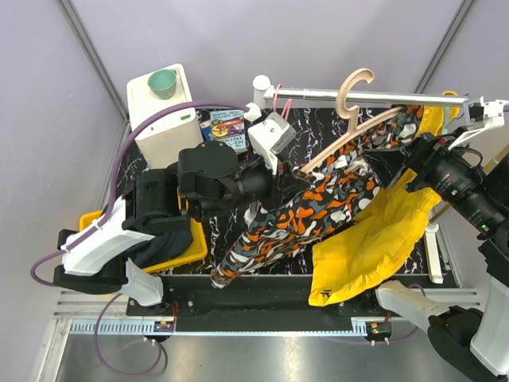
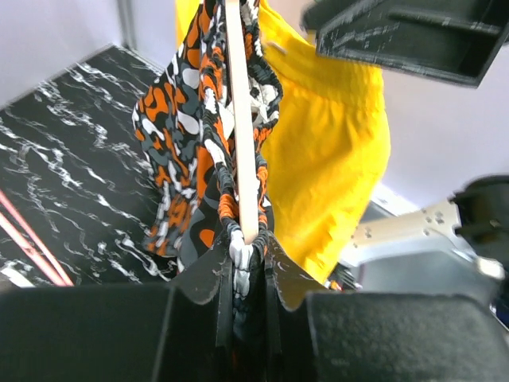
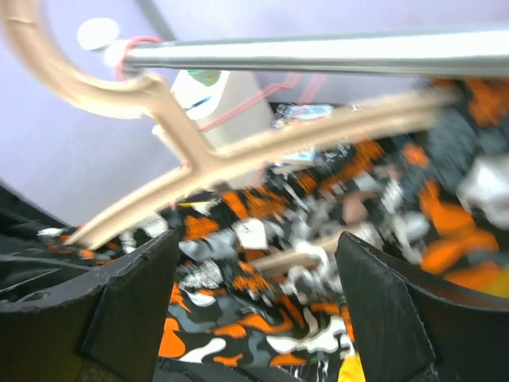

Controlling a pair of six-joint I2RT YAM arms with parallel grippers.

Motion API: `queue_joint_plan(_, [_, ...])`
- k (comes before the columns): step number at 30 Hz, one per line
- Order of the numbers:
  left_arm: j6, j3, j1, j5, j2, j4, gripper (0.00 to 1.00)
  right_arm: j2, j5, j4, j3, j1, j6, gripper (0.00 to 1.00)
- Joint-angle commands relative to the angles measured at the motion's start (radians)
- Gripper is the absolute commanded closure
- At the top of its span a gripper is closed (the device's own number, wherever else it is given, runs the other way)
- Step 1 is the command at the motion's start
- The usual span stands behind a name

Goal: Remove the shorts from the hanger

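Top external view: one black marbled counter [image 1: 415,253] carries everything, and two arms reach over it. Two garments hang above it. The larger is a plain yellow garment [image 1: 374,247] that drapes down to the near edge on the right. Just left of it and touching it are the camouflage shorts [image 1: 318,207], patterned in orange, grey and white. Their waistband is threaded on the single wooden hanger [image 1: 354,119], and one leg trails toward the near left. The hanger tilts, its hook over the one metal rail [image 1: 382,97] that runs across the far side.

At the far left stands one white box [image 1: 163,119] with one green cup [image 1: 164,82] on top. Near the left arm's base sits one yellow bin [image 1: 187,251] holding a dark cloth [image 1: 163,243]. Beside the box lies one blue printed packet [image 1: 225,131]. It has white lettering, too small to read, and no other writing shows.

The left hand [image 2: 246,255] is pinched narrow on the shorts' gathered waistband, at the lower end of the hanger's arm, which ends just short of its fingertips. The right hand [image 3: 256,248] is spread wide and holds nothing, with the hanger and the shorts just beyond its fingers.
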Motion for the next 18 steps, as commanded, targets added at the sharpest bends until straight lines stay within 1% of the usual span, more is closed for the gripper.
queue_joint_plan(1, [-0.048, -0.043, -0.004, 0.113, -0.047, 0.08, 1.0, 0.009, -0.202, 0.153, -0.024, 0.004, -0.082, 0.14])
queue_joint_plan(3, [-0.057, -0.049, -0.004, 0.13, -0.051, 0.076, 1.0, 0.02, -0.275, 0.173, -0.027, 0.004, -0.087, 0.14])
queue_joint_plan(6, [-0.062, -0.055, -0.004, 0.164, -0.055, 0.061, 1.0, 0.043, -0.306, 0.171, -0.028, 0.004, -0.084, 0.15])
queue_joint_plan(9, [-0.068, -0.07, -0.004, 0.178, -0.065, 0.056, 1.0, 0.048, -0.302, 0.174, -0.042, 0.004, -0.086, 0.17])
queue_joint_plan(13, [-0.071, -0.069, -0.004, 0.184, -0.074, 0.057, 1.0, 0.034, -0.303, 0.177, -0.106, 0.004, -0.101, 0.19])
queue_joint_plan(18, [-0.07, -0.041, -0.004, 0.213, -0.05, 0.057, 1.0, 0.013, -0.282, 0.187, -0.18, 0.004, -0.13, 0.25])
